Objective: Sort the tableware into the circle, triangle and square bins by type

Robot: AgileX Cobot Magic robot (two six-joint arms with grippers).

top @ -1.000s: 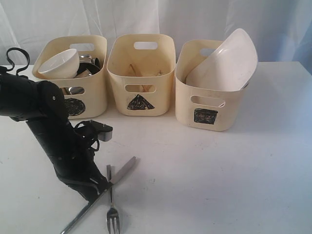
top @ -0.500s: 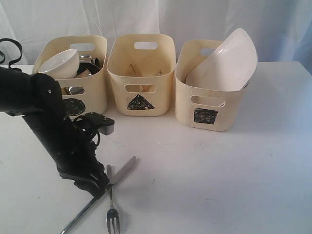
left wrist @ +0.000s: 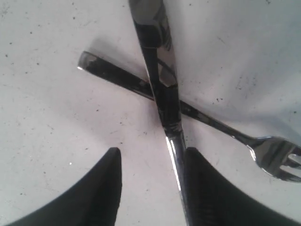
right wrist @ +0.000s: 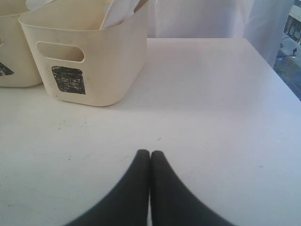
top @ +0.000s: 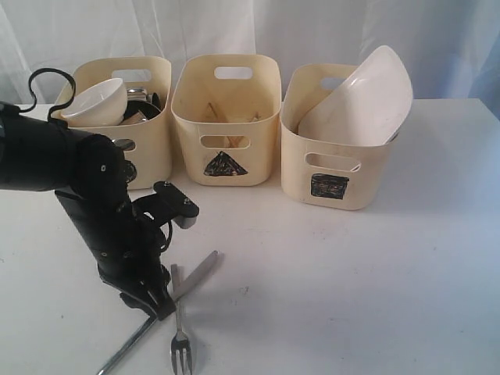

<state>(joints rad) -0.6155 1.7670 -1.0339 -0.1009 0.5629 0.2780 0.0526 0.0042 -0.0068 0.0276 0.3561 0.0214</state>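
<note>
Knife [left wrist: 160, 80] lies crossed over fork [left wrist: 265, 153], near front-left corner of worktop [top: 351, 273]. Left arm has swung round. Left fingers [left wrist: 94, 197] wide apart, knife between, nothing held yet. Grab looks next. Right fingers [right wrist: 138, 183] pressed together, empty.

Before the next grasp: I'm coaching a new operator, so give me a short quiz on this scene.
1. True or false: the right gripper is shut on the fork.
2. Which bin holds the white square plate? A circle, B triangle, C square.
3. Fill in: where the cutlery crosses below the open left gripper, the ___ lies on top.
Key: 1 false; 2 C, the square bin; 3 knife.
</note>
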